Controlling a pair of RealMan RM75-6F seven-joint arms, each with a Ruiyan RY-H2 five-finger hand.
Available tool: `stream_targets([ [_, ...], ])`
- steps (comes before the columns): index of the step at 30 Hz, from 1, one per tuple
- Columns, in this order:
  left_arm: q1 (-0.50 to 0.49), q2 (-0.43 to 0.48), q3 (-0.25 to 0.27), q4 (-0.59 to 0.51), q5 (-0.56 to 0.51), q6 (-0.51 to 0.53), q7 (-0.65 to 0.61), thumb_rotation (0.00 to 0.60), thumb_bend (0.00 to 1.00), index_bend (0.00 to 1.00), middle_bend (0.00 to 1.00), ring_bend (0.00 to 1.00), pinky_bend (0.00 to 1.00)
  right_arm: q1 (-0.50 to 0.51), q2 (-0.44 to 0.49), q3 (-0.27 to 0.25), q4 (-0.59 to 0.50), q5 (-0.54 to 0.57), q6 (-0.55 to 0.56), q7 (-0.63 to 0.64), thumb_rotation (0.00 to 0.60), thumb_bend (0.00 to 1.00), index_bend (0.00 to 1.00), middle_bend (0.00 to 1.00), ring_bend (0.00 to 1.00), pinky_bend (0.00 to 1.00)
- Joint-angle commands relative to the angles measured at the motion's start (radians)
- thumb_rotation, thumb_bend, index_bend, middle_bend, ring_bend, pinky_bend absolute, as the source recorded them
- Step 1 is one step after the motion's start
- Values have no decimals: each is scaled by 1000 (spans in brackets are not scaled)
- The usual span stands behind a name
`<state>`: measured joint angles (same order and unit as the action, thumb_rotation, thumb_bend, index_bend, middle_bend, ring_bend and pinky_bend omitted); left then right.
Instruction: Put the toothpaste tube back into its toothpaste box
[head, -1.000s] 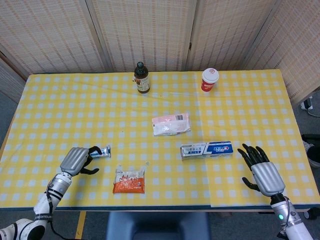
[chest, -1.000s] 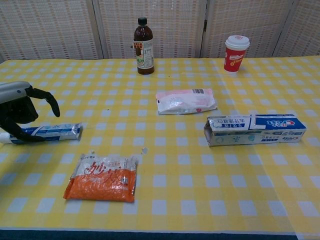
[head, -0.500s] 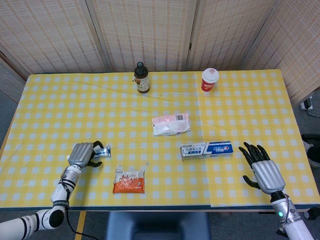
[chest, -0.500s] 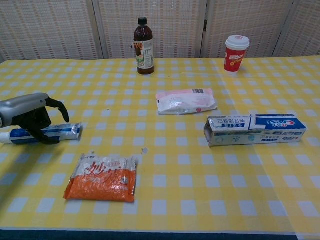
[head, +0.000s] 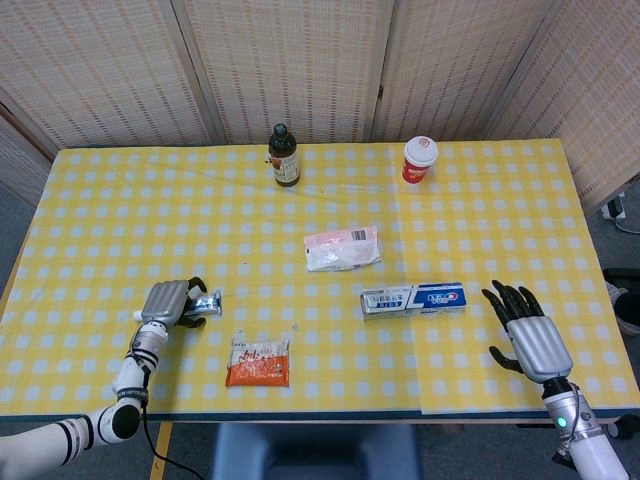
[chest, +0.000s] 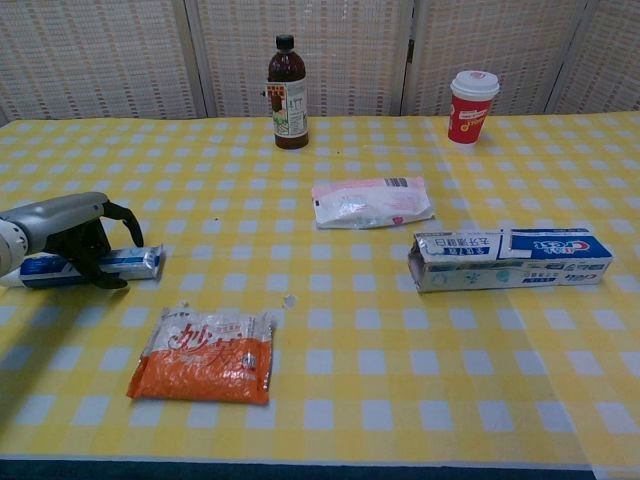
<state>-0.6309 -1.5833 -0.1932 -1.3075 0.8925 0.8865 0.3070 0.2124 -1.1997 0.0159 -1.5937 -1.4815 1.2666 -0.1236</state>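
Note:
The toothpaste tube (head: 207, 303) (chest: 125, 263) lies flat near the table's front left. My left hand (head: 165, 302) (chest: 58, 222) sits low over its middle. The fingers (chest: 92, 268) arch down across the tube and the thumb stands off on the near side, so the tube rests on the cloth between them without being clamped. The blue and white toothpaste box (head: 414, 299) (chest: 510, 258) lies on its side at the right, its open flap end facing left. My right hand (head: 535, 340) hovers open at the front right, right of the box, seen only in the head view.
A dark bottle (head: 284, 156) (chest: 287, 92) and a red paper cup (head: 419, 160) (chest: 471, 107) stand at the back. A pink packet (head: 342, 248) (chest: 371, 202) lies mid-table. An orange snack bag (head: 259, 361) (chest: 205, 355) lies near the front edge, right of the tube.
My left hand has come down and forward over the tube, and its fingers have drawn closer around it. My right hand has drifted slightly right and forward, away from the table edge.

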Motion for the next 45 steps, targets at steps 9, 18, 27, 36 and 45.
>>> stream_targets([
  [9, 10, -28, 10, 30, 68, 52, -51, 600, 702, 761, 1000, 1000, 1000, 0, 3, -7, -6, -7, 1, 0, 600, 323, 0, 0, 0, 0],
  [18, 72, 48, 2, -98, 186, 89, -284, 600, 818, 835, 1000, 1000, 1000, 10, 5, -15, -13, -8, -24, 1, 600, 323, 0, 0, 0, 0],
  [27, 125, 150, -13, -239, 202, 106, -414, 600, 821, 847, 1000, 1000, 1000, 102, 4, -16, 14, -60, -143, 158, 600, 324, 0, 0, 23, 0],
  [36, 145, 309, -40, -415, 186, -18, -618, 600, 821, 847, 1000, 1000, 1000, 203, -28, 47, 5, 41, -278, 124, 600, 324, 0, 48, 107, 0],
  [45, 169, 383, -33, -496, 260, 9, -666, 600, 821, 847, 1000, 1000, 1000, 304, -109, 102, 70, 222, -426, 31, 600, 324, 8, 108, 134, 0],
])
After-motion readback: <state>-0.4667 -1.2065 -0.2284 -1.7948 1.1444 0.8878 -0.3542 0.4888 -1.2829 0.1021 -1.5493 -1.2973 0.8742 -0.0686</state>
